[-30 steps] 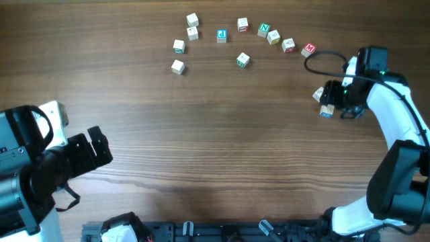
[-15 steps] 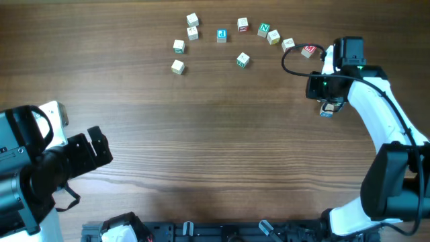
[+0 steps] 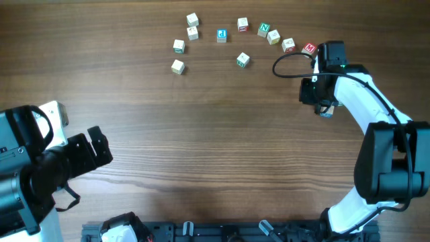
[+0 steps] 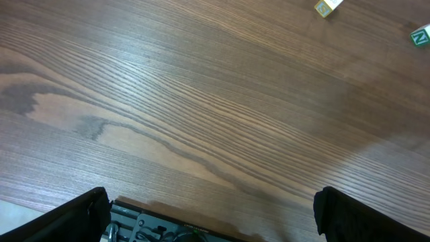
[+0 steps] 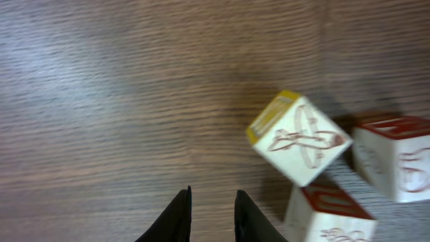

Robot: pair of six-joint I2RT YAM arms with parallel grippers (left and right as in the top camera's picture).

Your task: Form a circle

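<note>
An arc of pale wooden letter cubes [image 3: 222,35] is curving across the brown wooden counter's [image 3: 201,134] far side.
The left end effector [image 3: 99,151] is hanging wide open, empty, well apart from it. The right end effector [image 5: 212,202], arm bent inward, is hovering nearly closed on nothing at the arc's right end, three red-printed cubes [image 5: 299,138] lying just beside it.

Pale cubes [image 3: 222,35] lettered red, green, blue, woodgrain table [image 3: 215,134]
</note>
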